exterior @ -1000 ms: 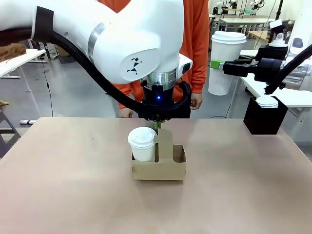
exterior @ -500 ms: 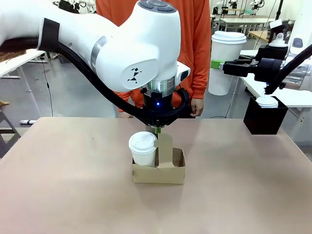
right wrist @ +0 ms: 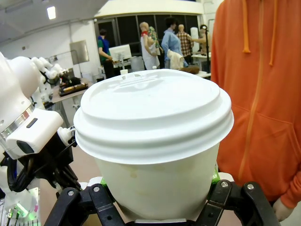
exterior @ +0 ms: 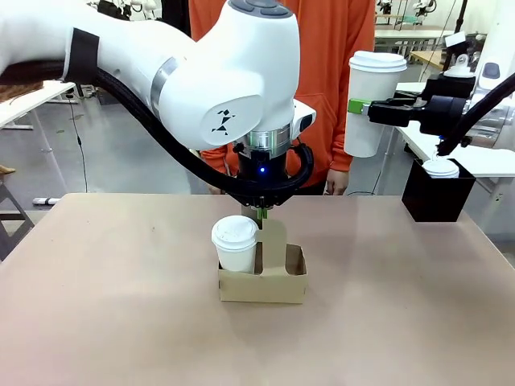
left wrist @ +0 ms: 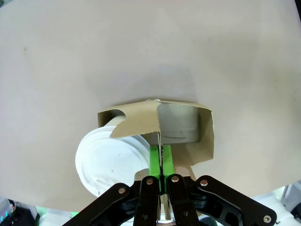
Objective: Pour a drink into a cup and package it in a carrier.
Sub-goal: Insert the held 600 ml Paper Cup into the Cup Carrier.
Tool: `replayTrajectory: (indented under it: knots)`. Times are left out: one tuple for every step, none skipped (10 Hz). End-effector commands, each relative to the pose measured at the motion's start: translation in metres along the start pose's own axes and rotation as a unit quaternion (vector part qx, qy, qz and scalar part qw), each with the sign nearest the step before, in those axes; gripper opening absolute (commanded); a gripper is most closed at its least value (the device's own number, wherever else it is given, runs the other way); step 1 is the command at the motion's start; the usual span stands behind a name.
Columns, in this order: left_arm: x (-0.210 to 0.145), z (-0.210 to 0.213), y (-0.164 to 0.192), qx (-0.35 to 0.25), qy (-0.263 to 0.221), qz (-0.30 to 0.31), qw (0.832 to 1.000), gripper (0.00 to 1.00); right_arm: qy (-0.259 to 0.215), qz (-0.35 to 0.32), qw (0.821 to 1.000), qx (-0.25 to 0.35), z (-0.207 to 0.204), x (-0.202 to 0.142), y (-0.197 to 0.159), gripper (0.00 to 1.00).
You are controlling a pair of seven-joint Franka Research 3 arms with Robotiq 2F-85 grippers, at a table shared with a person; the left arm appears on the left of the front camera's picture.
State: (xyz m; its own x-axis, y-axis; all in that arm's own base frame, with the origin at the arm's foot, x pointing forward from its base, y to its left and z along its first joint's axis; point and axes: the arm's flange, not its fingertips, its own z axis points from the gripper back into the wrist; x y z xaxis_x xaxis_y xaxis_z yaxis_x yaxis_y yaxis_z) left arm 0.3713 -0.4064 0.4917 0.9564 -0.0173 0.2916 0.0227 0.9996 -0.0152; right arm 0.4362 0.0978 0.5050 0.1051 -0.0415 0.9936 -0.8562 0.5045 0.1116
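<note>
Lately my left arm has kept about the same height and turned its wrist above the carrier [exterior: 262, 283], which has stayed flat on the table [exterior: 121, 305]. The person [exterior: 338, 80] behind it has stepped toward my right. My left tool [left wrist: 162, 162] has its green pads close on either side of the carrier's upright handle [exterior: 273, 237], pinching it with no gap that I can see. A short lidded cup [exterior: 236, 240] sits in the pocket on my left, and the other pocket looks empty. My right tool [exterior: 360, 106] is clamped on the tall cup [exterior: 372, 104], held high and well apart from the carrier, so I judge the packing unfinished. The table is matt and pale brown, with a black box [exterior: 437, 197] at its far right corner. Behind are other tables and people.
</note>
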Motion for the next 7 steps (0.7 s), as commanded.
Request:
replayTrajectory:
  knots:
    - [0.0, 0.0, 0.0, 0.0, 0.0, 0.0, 1.0, 0.62, -0.006, 0.0, 1.0, 0.002, -0.001, 0.004, 0.001, 0.8]
    - [0.0, -0.001, 0.011, -0.019, 0.011, -0.002, 1.0, 0.61, -0.006, 0.0, 1.0, 0.002, -0.001, 0.004, 0.001, 0.8]
    - [0.001, 0.006, 0.016, -0.03, 0.005, -0.002, 1.0, 1.0, 0.0, 0.0, 1.0, 0.0, 0.0, 0.0, 0.0, 0.8]
    - [0.004, 0.018, 0.02, -0.047, -0.004, -0.008, 0.999, 1.0, 0.015, -0.015, 0.998, 0.055, -0.005, -0.003, -0.012, 0.8]
    - [0.006, 0.028, 0.023, -0.056, 0.002, -0.024, 0.998, 1.0, 0.026, -0.018, 0.995, 0.093, -0.012, -0.009, -0.021, 0.8]
    - [0.007, 0.039, 0.029, -0.073, 0.013, -0.049, 0.996, 0.79, 0.041, -0.02, 0.991, 0.126, -0.02, -0.019, -0.027, 0.8]
    - [0.009, 0.05, 0.04, -0.085, 0.002, -0.057, 0.995, 0.88, 0.051, -0.019, 0.987, 0.152, -0.027, -0.033, -0.03, 0.8]
